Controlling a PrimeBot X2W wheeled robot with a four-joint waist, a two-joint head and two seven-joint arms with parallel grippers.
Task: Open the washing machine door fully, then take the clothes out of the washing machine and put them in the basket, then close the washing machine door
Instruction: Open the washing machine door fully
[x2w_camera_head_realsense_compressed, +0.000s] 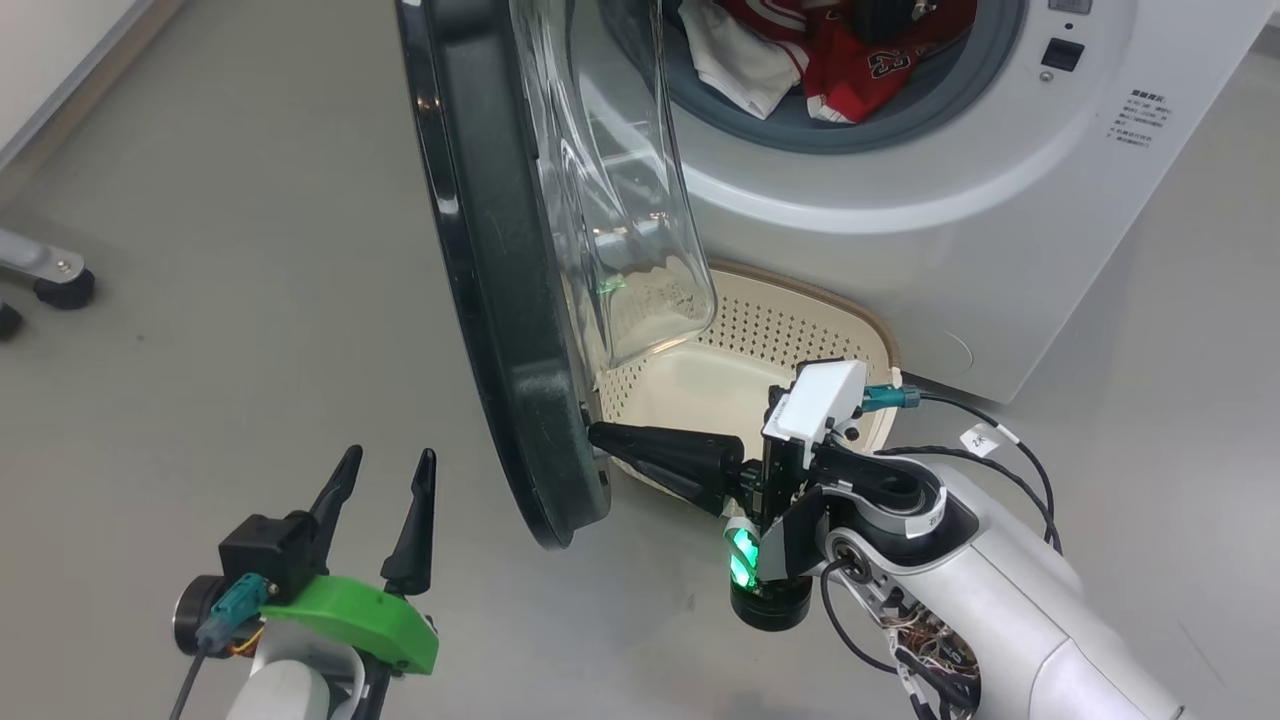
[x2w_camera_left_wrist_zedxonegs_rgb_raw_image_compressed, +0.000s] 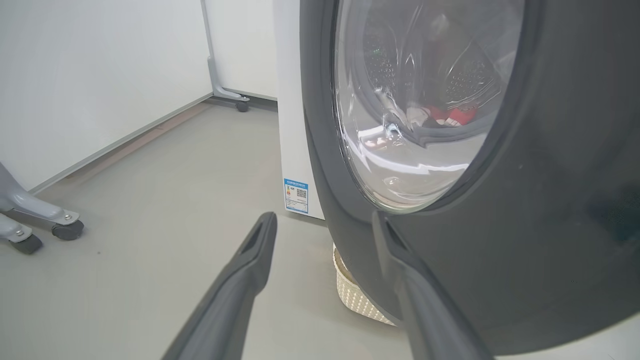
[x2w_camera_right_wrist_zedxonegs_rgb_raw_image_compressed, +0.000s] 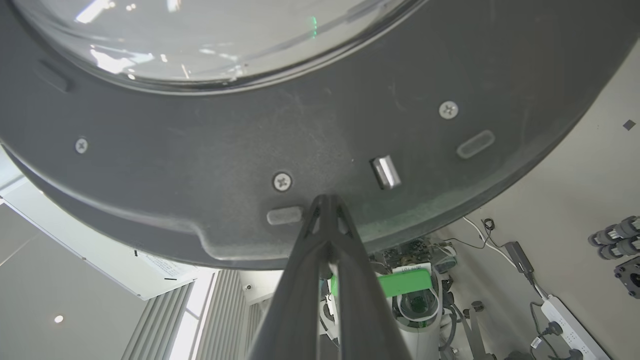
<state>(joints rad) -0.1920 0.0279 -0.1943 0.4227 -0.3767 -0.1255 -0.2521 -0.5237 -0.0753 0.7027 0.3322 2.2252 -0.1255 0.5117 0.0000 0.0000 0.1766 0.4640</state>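
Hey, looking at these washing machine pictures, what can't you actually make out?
Clothes: head view, cut off by top edge; count unclear.
Basket: head view, partly behind the washing machine door and right gripper.
Drum: left wrist view, blurred through the door glass.
Blue label: left wrist view, too small to read.

the washing machine door (x2w_camera_head_realsense_compressed: 500, 300) stands open, seen almost from its edge, with its glass bowl above the basket (x2w_camera_head_realsense_compressed: 800, 320). the right gripper (x2w_camera_head_realsense_compressed: 598, 435), fingers pressed together, touches the inner side of the door's black rim near the bottom. the left gripper (x2w_camera_head_realsense_compressed: 390, 460), fingers spread, is apart from the door. red and white clothes (x2w_camera_head_realsense_compressed: 850, 60) lie in the washing machine (x2w_camera_head_realsense_compressed: 950, 200).
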